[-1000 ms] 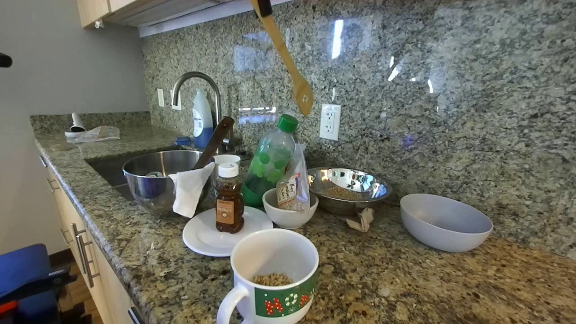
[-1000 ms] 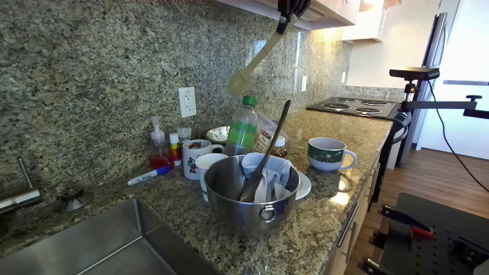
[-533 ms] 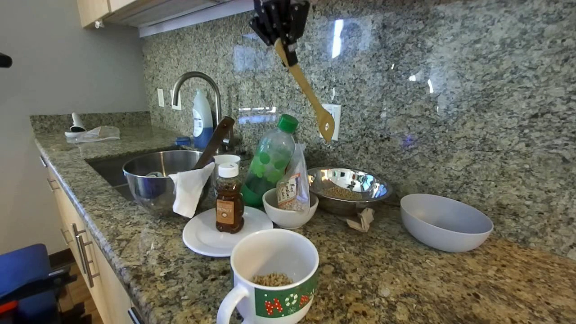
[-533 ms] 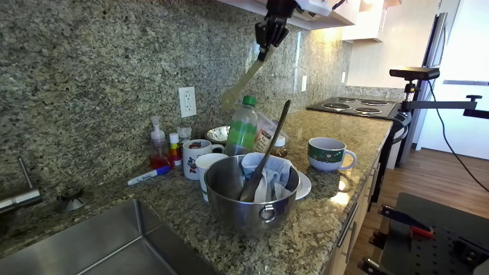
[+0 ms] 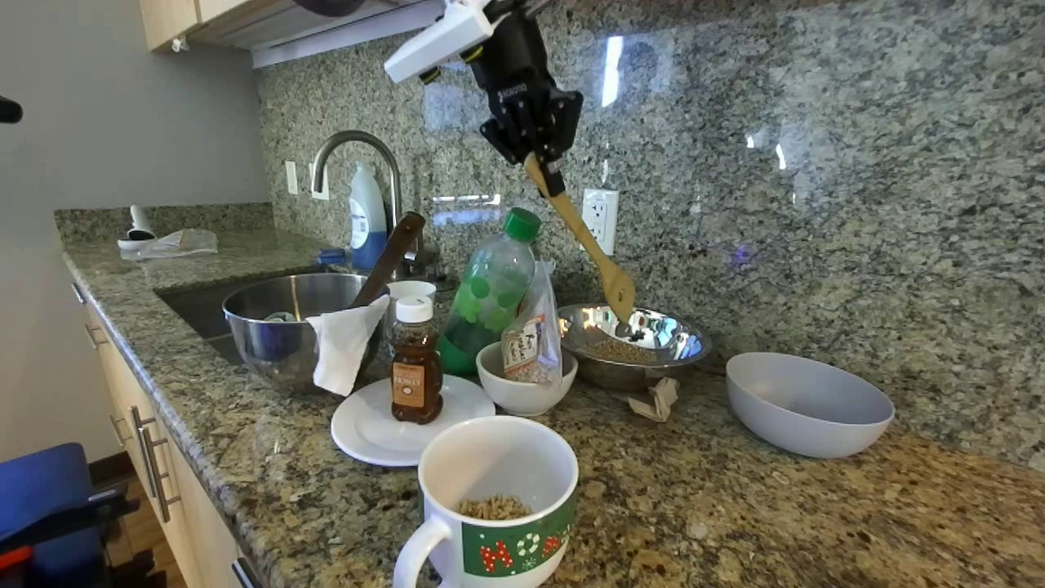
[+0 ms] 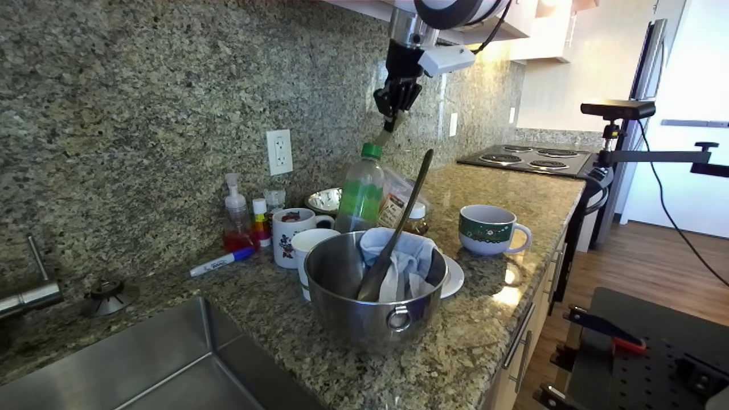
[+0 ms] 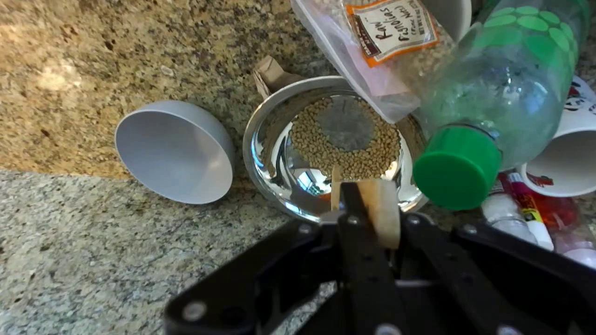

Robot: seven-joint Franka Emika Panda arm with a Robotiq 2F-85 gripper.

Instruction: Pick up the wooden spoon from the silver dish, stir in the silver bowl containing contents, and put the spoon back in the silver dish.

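The gripper (image 5: 545, 175) holds the spoon (image 5: 580, 227), fingers clamped high on the handle, head down over the silver bowl (image 5: 612, 377), and whether the tip touches the steel, I can't tell! In an exterior view the green-capped bottle (image 6: 360, 193) swallows that head, leaving just a stub of handle, and only a gleaming sliver of the silver bowl gets past it. In the wrist view the black fingers mask most of the spoon. The arm (image 6: 407, 25) runs out of sight up at twelve o'clock, and the mug (image 5: 514, 543), at seven o'clock from the silver bowl in an exterior view, loses its foot to the bottom edge. Now the surfaces: the silver bowl mirror-bright with a flared rim, tan grains (image 7: 309, 142) ringing a bare round patch of its floor; the grey bowl (image 5: 804, 429), between three and four o'clock of it in an exterior view, matte and smooth. Away at nine, the silver dish (image 5: 261, 347), dull steel and deep-sided, with a pale cloth (image 5: 349, 343) slung over its rim and a dark utensil (image 5: 392, 258) leaning inside. Glossy speckled counter (image 5: 775, 514) under the lot. And the spoon's line in an exterior view? Pale wood, straight handle widening to an oval head (image 5: 618, 292), tilted, the long axis running from eleven o'clock at the grip to five at the head, which hangs lowest.
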